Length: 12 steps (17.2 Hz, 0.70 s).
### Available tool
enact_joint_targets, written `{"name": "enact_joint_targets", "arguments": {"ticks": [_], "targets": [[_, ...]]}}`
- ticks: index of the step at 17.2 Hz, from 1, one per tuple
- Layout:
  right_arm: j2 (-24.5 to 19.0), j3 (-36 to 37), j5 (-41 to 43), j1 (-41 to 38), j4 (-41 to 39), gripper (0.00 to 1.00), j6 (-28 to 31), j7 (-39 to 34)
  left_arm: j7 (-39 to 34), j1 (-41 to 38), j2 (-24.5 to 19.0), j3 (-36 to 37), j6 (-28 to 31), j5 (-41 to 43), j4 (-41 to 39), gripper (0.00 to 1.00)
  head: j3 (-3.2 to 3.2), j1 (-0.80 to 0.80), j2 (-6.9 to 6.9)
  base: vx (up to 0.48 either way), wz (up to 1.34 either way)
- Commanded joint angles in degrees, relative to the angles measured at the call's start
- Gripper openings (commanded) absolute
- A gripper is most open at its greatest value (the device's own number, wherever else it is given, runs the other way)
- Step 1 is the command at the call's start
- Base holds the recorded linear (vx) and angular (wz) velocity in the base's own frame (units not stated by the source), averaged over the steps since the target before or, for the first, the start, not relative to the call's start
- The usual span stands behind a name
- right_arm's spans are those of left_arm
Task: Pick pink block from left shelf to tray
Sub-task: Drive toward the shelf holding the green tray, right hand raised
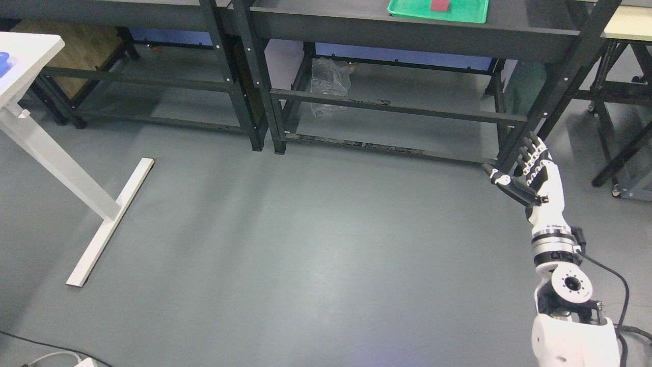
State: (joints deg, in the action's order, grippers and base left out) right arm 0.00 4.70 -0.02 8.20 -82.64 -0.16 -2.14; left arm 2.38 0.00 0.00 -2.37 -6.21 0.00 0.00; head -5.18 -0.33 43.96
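Right hand (pixel 530 171) raised over floor, fingers (pixel 532 148) extended, apart, empty; pink block (pixel 440 5) in green tray (pixel 407 11).

Pink block (pixel 439 5): small rectangular piece, reddish-pink, cut off by the picture's upper edge so only its lower part shows. Lies flat inside the tray, near the tray's middle, with green floor visible on both sides of it; nothing touches it.

Tray (pixel 407 12): shallow, bright green, rectangular, with a low raised rim. Sits level on the top board of the dark metal shelf (pixel 356 23), at roughly 1 o'clock in the head view, long side parallel to the shelf's front edge and set just back from it. Its far part is out of frame.
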Motion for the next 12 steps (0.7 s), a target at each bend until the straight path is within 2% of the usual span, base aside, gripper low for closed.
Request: {"name": "enact_joint_targets", "arguments": {"ticks": [1, 9, 10, 11, 12], "targets": [[1.0, -0.39, 0.46, 0.86, -0.15, 1.0, -0.1, 0.03, -0.01, 1.32, -1.0, 0.0, -0.03, 0.09, -1.0, 1.0, 0.0, 0.0, 0.0, 0.0, 0.0], [1.0, 0.14, -0.67, 1.73, -0.06, 1.0, -0.71, 0.64, -0.01, 1.32, -1.0, 0.0, -0.03, 0.09, -1.0, 1.0, 0.0, 0.0, 0.0, 0.003, 0.0], [1.0, -0.04, -2.51, 2.08, -0.15, 1.0, -0.98, 0.64, -0.01, 1.32, -1.0, 0.0, -0.03, 0.09, -1.0, 1.0, 0.0, 0.0, 0.0, 0.0, 0.0], [1.0, -0.04, -8.27, 2.26, -0.15, 0.99, -2.46, 0.99, -0.01, 1.32, -1.0, 0.0, -0.03, 0.09, -1.0, 1.0, 0.0, 0.0, 0.0, 0.0, 0.0], [1.0, -0.21, -18.5, 2.7, -0.15, 0.98, -4.3, 2.3, -0.01, 1.32, -1.0, 0.0, -0.03, 0.09, -1.0, 1.0, 0.0, 0.0, 0.0, 0.0, 0.0]]}}
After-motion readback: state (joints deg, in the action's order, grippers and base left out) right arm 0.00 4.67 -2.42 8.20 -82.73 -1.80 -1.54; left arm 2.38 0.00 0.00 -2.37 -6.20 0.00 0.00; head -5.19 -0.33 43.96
